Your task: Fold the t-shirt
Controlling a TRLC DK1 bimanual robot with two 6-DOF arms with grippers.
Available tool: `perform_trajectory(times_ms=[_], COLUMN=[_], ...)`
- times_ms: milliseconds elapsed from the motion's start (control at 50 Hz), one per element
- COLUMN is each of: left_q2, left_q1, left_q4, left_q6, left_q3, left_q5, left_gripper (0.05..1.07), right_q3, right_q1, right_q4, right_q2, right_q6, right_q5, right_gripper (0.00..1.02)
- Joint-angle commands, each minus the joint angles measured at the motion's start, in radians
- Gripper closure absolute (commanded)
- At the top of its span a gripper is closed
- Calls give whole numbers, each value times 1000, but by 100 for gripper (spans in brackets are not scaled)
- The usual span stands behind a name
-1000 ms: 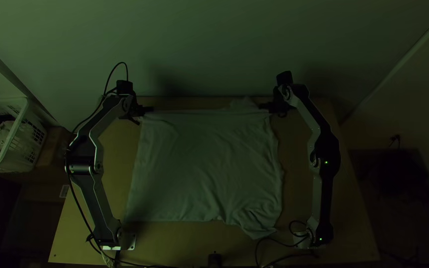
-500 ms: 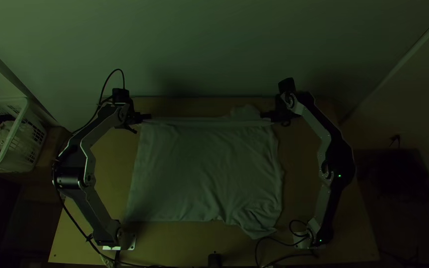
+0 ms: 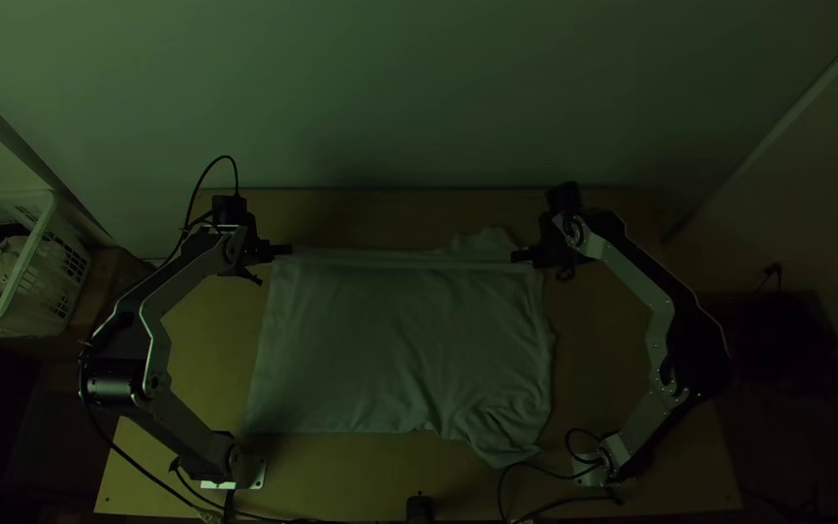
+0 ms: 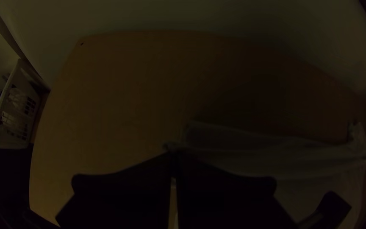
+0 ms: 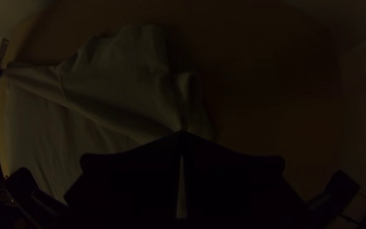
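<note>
The pale t-shirt (image 3: pixel 400 340) lies spread on the table, its far edge drawn into a straight band between the two grippers and its near right corner rumpled. My left gripper (image 3: pixel 283 250) is at the far left corner; in the left wrist view the left gripper (image 4: pixel 173 159) is shut on the cloth (image 4: pixel 250 157). At the far right corner is my right gripper (image 3: pixel 521 256); in the right wrist view the right gripper (image 5: pixel 181 138) is shut on the shirt (image 5: pixel 115 85), a loose flap of fabric lying beyond the band.
A white laundry basket (image 3: pixel 36 281) with cloth in it stands left of the table (image 3: pixel 361 475). Black cables (image 3: pixel 545 505) lie by the right arm's base. A wall (image 3: pixel 419 87) rises behind the far table edge.
Both grippers have moved toward the near side of the table, pulling the shirt's far edge with them. The near part of the shirt has stayed in place.
</note>
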Motion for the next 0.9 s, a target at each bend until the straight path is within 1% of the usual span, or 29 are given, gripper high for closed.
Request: perform_trajectory(times_ms=[0,80,300,420,440,460,480,500,520,560,580,600,620,640,700,760,780,880], left_q2=[-53,-85,-162,-205,-211,-217,-223,-228,-231,-238,-245,-248,-252,-257,-272,-284,-291,-329], left_q1=[-1,-9,-33,-39,-39,-39,-39,-39,-38,-36,-36,-35,-33,-30,-24,-13,-12,13], left_q4=[7,5,20,45,49,51,53,53,53,43,42,40,39,33,11,-18,-27,-43], left_q6=[9,9,-8,-20,-20,-20,-20,-21,-24,-26,-26,-26,-26,-26,-26,-23,-20,-12], left_q3=[-51,-79,-182,-240,-246,-252,-258,-260,-262,-263,-265,-265,-265,-265,-260,-248,-246,-242], left_q5=[-5,-5,-5,-5,-5,-5,-5,-5,-5,-4,-4,-5,-5,-5,-2,19,24,76], left_gripper=[105,105,105,105,105,104,101,95,85,62,54,48,43,37,21,13,11,11], right_q3=[-94,-144,-286,-318,-318,-320,-323,-328,-334,-348,-351,-357,-360,-361,-371,-380,-380,-381], right_q1=[6,7,12,0,-2,-3,-3,-5,-7,-7,-7,-7,-7,-7,-5,-2,0,16], right_q4=[22,30,90,108,108,108,107,107,107,102,91,88,81,72,50,29,19,-36], right_q2=[-68,-100,-184,-213,-216,-219,-224,-230,-236,-249,-255,-261,-269,-273,-301,-338,-351,-428], right_q6=[8,22,25,28,28,28,30,33,38,39,42,50,56,61,73,79,85,111], right_q5=[17,17,19,17,17,17,19,17,19,17,17,19,19,19,19,19,19,19], right_gripper=[100,100,100,100,99,95,90,82,71,43,30,20,13,8,6,5,5,5])
